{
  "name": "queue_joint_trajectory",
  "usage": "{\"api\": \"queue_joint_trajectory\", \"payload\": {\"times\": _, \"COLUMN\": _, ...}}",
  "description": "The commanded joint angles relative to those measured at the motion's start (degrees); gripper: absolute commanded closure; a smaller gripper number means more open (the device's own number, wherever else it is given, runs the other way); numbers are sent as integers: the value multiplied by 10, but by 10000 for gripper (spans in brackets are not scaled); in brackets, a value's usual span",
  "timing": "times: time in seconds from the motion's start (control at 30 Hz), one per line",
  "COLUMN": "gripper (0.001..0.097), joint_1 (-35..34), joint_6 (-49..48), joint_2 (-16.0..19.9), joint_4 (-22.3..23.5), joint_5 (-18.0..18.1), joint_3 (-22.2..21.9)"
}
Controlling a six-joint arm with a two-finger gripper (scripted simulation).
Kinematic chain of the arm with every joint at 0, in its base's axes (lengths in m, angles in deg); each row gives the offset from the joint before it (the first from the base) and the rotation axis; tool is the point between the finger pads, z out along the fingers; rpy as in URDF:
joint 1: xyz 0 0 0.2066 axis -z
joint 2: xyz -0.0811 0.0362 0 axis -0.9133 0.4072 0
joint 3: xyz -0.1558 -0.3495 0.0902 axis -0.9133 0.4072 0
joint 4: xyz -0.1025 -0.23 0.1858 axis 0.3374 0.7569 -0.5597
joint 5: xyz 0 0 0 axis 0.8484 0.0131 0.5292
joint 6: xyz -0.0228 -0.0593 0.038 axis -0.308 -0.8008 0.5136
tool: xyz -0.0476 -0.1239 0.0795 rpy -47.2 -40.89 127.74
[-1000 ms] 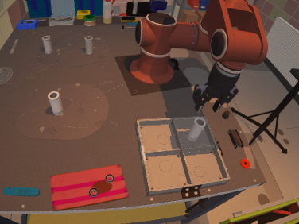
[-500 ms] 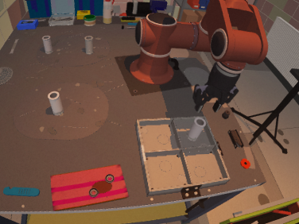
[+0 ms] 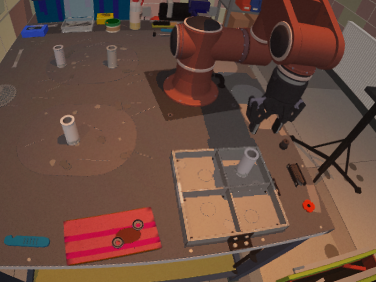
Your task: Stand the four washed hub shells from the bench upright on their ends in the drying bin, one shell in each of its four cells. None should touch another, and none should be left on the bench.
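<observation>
One pale grey hub shell (image 3: 247, 162) stands upright in the far right cell of the grey drying bin (image 3: 227, 194), whose other three cells hold nothing. Three more shells stand upright on the bench: one on the left middle (image 3: 68, 129) and two apart near the far left edge (image 3: 59, 55) (image 3: 111, 56). My gripper (image 3: 266, 124) hangs above and just behind the bin's far right corner, clear of the shell there, and it is open and holds nothing.
Behind the work, the arm's orange base (image 3: 192, 82) sits on a dark plate, with boxes and bottles along the far edge. A red mat (image 3: 112, 235) lies front left and a black tripod (image 3: 340, 150) stands off the right side. A small red ring (image 3: 308, 205) lies right of the bin.
</observation>
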Motion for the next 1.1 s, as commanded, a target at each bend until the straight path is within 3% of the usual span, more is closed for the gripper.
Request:
{"api": "queue_joint_trajectory", "payload": {"times": 0.0, "gripper": 351, "joint_1": 0, "joint_6": 0, "joint_2": -5, "joint_4": 0, "joint_5": -10, "joint_3": -7}}
{"api": "queue_joint_trajectory", "payload": {"times": 0.13, "gripper": 351, "joint_1": 0, "joint_6": 0, "joint_2": -12, "joint_4": 0, "joint_5": -30, "joint_3": -19}}
{"api": "queue_joint_trajectory", "payload": {"times": 0.6, "gripper": 351, "joint_1": 24, "joint_6": -23, "joint_2": -23, "joint_4": 0, "joint_5": -26, "joint_3": -5}}
{"api": "queue_joint_trajectory", "payload": {"times": 1.07, "gripper": 351, "joint_1": 160, "joint_6": -160, "joint_2": -65, "joint_4": 0, "joint_5": -13, "joint_3": 51}}
